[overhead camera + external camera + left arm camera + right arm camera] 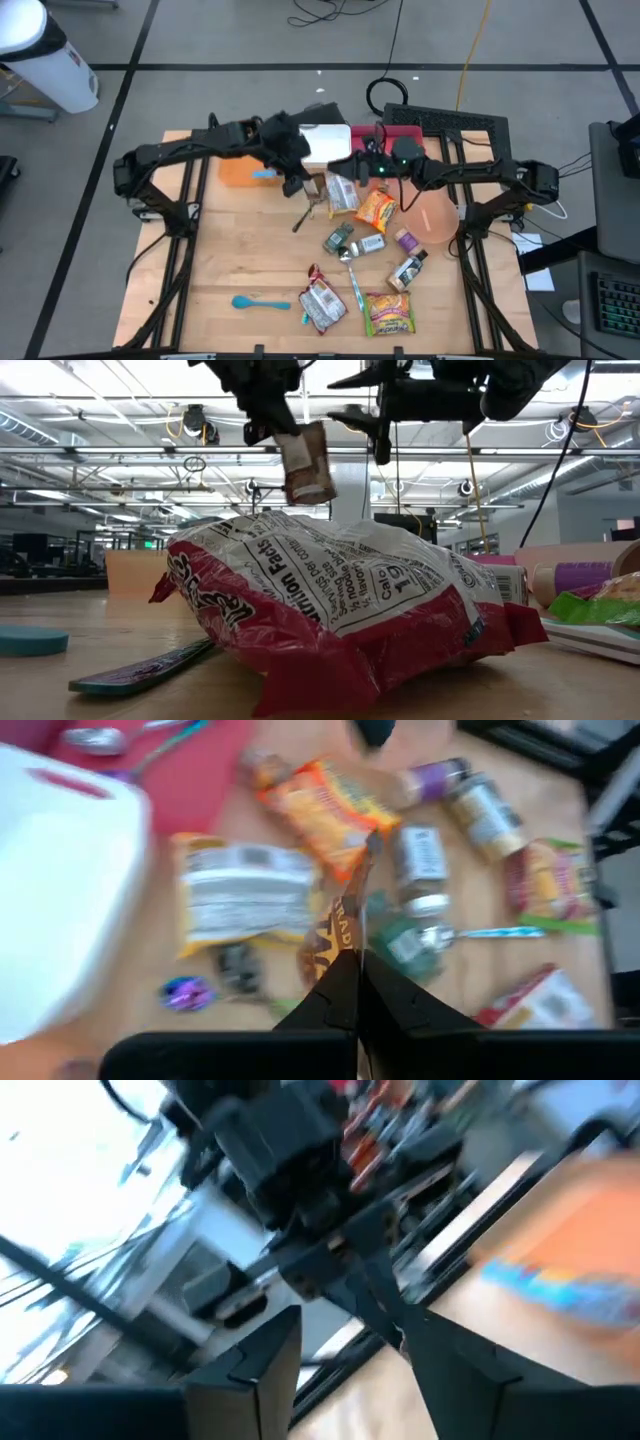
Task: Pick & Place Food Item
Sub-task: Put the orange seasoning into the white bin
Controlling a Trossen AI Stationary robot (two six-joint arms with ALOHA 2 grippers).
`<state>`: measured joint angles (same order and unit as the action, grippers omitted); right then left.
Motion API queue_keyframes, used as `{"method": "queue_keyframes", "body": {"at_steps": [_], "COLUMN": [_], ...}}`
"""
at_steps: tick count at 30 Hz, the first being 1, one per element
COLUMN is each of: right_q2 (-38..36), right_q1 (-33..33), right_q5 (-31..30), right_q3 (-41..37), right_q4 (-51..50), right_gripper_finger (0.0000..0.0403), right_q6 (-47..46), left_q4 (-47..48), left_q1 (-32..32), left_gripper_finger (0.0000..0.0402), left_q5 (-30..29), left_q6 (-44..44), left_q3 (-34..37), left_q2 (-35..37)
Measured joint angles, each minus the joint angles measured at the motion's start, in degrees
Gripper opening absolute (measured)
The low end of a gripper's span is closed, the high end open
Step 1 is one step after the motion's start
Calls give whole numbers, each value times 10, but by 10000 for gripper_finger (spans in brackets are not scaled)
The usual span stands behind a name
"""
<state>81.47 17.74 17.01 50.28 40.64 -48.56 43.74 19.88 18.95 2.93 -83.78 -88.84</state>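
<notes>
At the far left of the wooden table (215, 260) nothing is being touched; a blue spoon (259, 302) lies near the front edge, and an orange tray (240, 172) sits toward the back. Just to its right the left gripper (300, 183) hangs in the air, its fingers pressed together on the top edge of a small brown snack packet (305, 463). The packet dangles freely well above the table, clear of everything below.

It looks light and limp: a thin foil or paper pouch that swings from a pinched seam, probably a bit slick and easy to crumple. I would judge the flat sealed edge the sensible place to hold it, since the belly would only squash or slide.

Directly beside it, the right gripper (352, 166) is also in the air, facing the left one, with its fingers apart and nothing between them; I'd guess a handover.

Below and to the right lies the clutter: an orange chip bag (375, 209), small bottles and jars (408, 268), a red-and-white bag (322, 303), and a round pink plate (438, 216) at the right side.
</notes>
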Motion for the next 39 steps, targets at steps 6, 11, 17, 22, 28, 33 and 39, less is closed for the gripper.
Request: {"method": "queue_keyframes", "body": {"at_steps": [6,11,17,22,28,33,39], "right_q2": [0,0,0,0,0,-5,-5], "right_q1": [16,19,25,50,96,149,211], "right_q5": [-66,-98,-97,-94,-58,46,137], "right_q3": [0,0,0,0,0,0,0], "right_q4": [9,7,6,6,9,13,16], "right_gripper_finger": [182,176,175,173,173,169,165], "right_q6": [43,64,69,85,102,85,58], "left_q4": [25,28,75,140,149,148,143], "left_q1": [74,131,169,174,180,185,196], "left_gripper_finger": [1,1,1,1,1,1,1], "left_q5": [-15,-28,-31,-31,-36,-63,-85], "left_q6": [-99,-167,-220,-239,-240,-227,-230], "left_q3": [-47,-99,-180,-254,-284,-284,-284], "left_q2": [0,-4,-60,-135,-196,-230,-262]}}
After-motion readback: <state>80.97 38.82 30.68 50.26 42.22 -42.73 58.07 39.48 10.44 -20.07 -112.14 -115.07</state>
